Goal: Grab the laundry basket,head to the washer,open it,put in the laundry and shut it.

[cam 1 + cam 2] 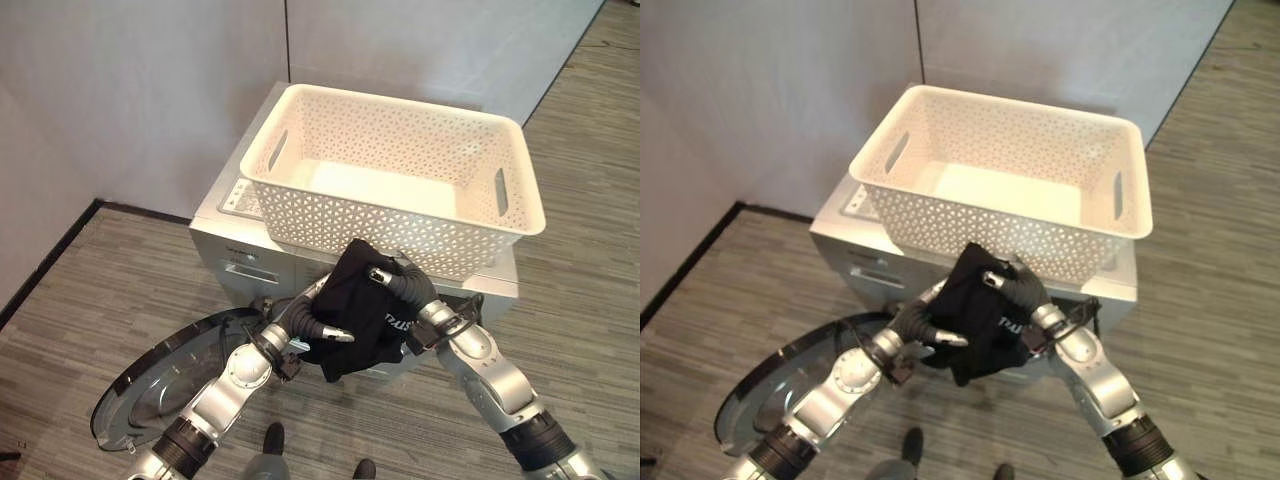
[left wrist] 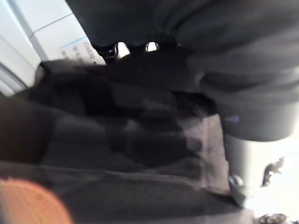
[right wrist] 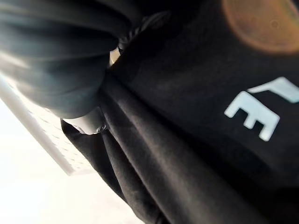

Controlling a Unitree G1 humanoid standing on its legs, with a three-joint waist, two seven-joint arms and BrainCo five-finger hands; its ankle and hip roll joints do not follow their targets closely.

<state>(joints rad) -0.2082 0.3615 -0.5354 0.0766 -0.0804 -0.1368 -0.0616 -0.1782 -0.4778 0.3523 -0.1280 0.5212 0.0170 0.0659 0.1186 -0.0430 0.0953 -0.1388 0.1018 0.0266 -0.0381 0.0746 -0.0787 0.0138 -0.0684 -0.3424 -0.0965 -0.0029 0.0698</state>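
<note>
Between right hand's fingers, black garment is held bunched, left hand open at it, right hand curled round it. Just beyond fingers, white laundry basket sits atop washer; washer door hangs open below.

The laundry basket is cream-white with a fine lattice pattern. The garment is black with white lettering. The washer is silver-grey, the floor striped grey-brown.
</note>
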